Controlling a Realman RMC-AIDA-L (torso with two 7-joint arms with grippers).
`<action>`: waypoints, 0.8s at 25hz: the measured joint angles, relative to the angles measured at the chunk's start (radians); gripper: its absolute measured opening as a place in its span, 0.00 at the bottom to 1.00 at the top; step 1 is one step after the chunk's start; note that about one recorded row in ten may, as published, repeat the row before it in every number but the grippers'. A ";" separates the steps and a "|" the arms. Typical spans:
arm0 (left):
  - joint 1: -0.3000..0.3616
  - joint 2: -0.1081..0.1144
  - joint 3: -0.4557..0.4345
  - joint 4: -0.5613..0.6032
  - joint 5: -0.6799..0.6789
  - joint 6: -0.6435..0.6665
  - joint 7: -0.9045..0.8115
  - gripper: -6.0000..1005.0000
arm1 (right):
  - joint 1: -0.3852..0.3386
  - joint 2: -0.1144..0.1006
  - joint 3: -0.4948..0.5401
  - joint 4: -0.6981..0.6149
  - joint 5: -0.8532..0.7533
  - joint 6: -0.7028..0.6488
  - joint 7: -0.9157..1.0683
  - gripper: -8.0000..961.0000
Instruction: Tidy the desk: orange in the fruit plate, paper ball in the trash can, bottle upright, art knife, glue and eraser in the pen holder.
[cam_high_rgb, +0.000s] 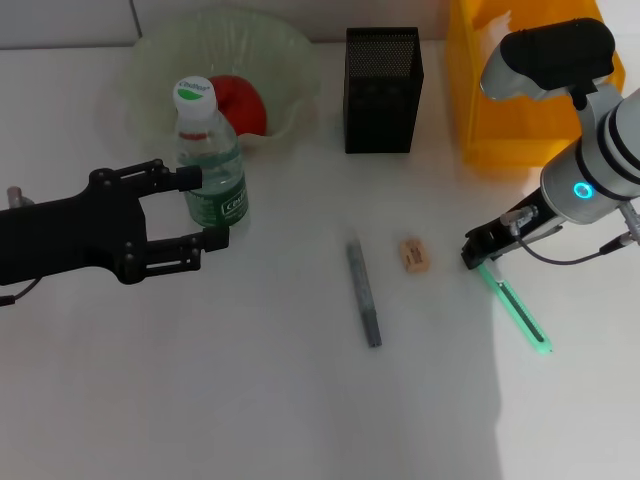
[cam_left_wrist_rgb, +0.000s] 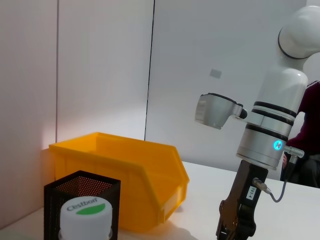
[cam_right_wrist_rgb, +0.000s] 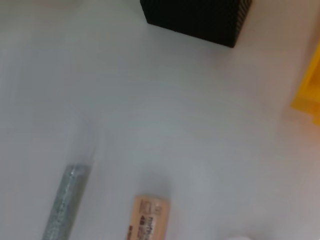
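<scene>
The bottle (cam_high_rgb: 212, 160) stands upright with its white and green cap (cam_left_wrist_rgb: 85, 216) on top. My left gripper (cam_high_rgb: 203, 208) is open, one finger on each side of the bottle. The orange (cam_high_rgb: 240, 103) lies in the translucent fruit plate (cam_high_rgb: 280, 50). A grey glitter glue (cam_high_rgb: 363, 292) (cam_right_wrist_rgb: 64, 206) and a tan eraser (cam_high_rgb: 413, 254) (cam_right_wrist_rgb: 149, 219) lie on the desk. The green art knife (cam_high_rgb: 516, 308) has its far end at my right gripper (cam_high_rgb: 474, 254). The black mesh pen holder (cam_high_rgb: 383, 92) (cam_left_wrist_rgb: 80, 200) stands behind them. The paper ball shows partly in the yellow bin.
A yellow bin (cam_high_rgb: 500, 120) (cam_left_wrist_rgb: 130, 175) stands at the back right beside the pen holder. The right arm (cam_left_wrist_rgb: 265, 140) rises over the desk's right side. A wall closes the back.
</scene>
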 joint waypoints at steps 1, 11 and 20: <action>0.000 0.000 0.000 0.000 0.000 0.000 0.000 0.78 | -0.001 0.000 0.000 -0.002 0.004 0.002 -0.002 0.26; 0.001 0.000 -0.001 -0.002 -0.002 -0.002 0.000 0.78 | -0.084 -0.005 0.011 -0.208 0.022 -0.025 -0.012 0.20; 0.002 -0.007 -0.002 -0.002 -0.008 0.001 0.000 0.78 | -0.361 -0.009 0.250 -0.490 0.621 0.295 -0.383 0.20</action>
